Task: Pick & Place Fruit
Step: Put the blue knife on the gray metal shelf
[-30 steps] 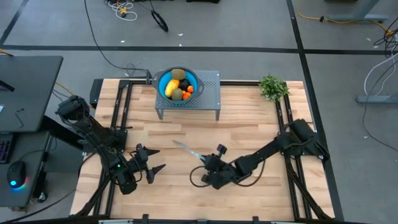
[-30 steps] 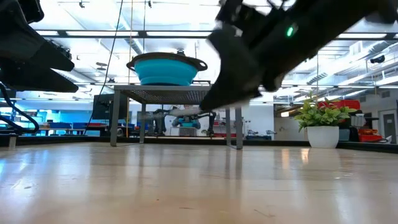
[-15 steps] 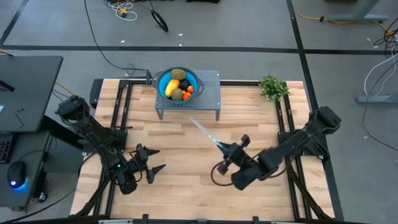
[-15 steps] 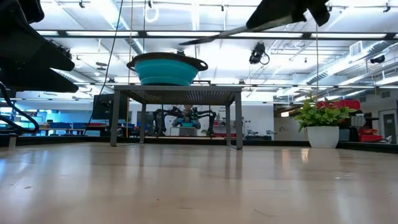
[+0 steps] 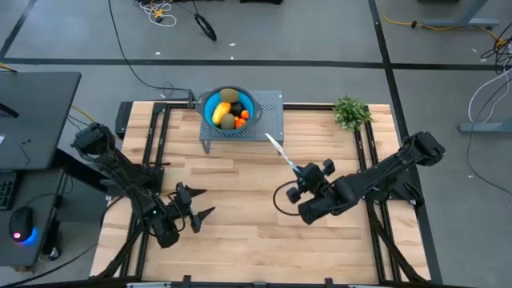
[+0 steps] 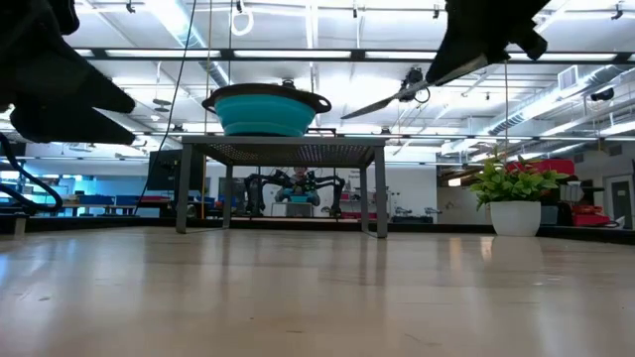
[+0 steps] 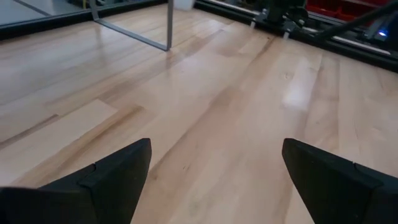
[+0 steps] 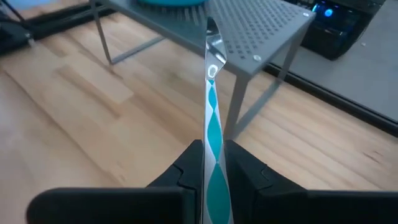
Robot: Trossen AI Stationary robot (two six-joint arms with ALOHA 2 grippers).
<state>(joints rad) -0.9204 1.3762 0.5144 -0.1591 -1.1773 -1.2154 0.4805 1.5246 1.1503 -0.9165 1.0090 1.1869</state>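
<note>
The fruit lies in a blue bowl (image 5: 210, 106) on a grey perforated stand (image 5: 272, 108) at the table's far middle: a yellow oblong (image 5: 220, 113), olive-brown ovals (image 5: 230, 96), a dark ball (image 5: 238, 108) and orange pieces (image 5: 243, 118). My right gripper (image 5: 304, 173) hovers right of the middle, near the stand, shut on a knife (image 8: 211, 93) with a teal-and-silver handle. The blade (image 5: 276, 146) points at the stand. My left gripper (image 5: 194, 214) waits open near the table's near left, low over the wood (image 7: 217, 124). My right gripper pinches the knife's patterned handle (image 8: 212, 144) between its two fingers (image 8: 186, 167). The knife runs straight on from the fingers, along them. It is lifted clear of the table, and the blade (image 6: 392, 99) slants slightly down toward the stand and bowl.
A green leafy plant (image 5: 350, 111) in a white pot (image 6: 516, 218) stands at the table's far right corner. The stand's legs (image 6: 184, 188) leave a gap under the bowl. Bare wood (image 5: 240, 240) lies between the two arms.
My right gripper has risen from the table with the knife and gone toward the right and far edges, rolling its wrist. The knife, low over the middle of the table before, is now high in the air with its tip close to the stand.
</note>
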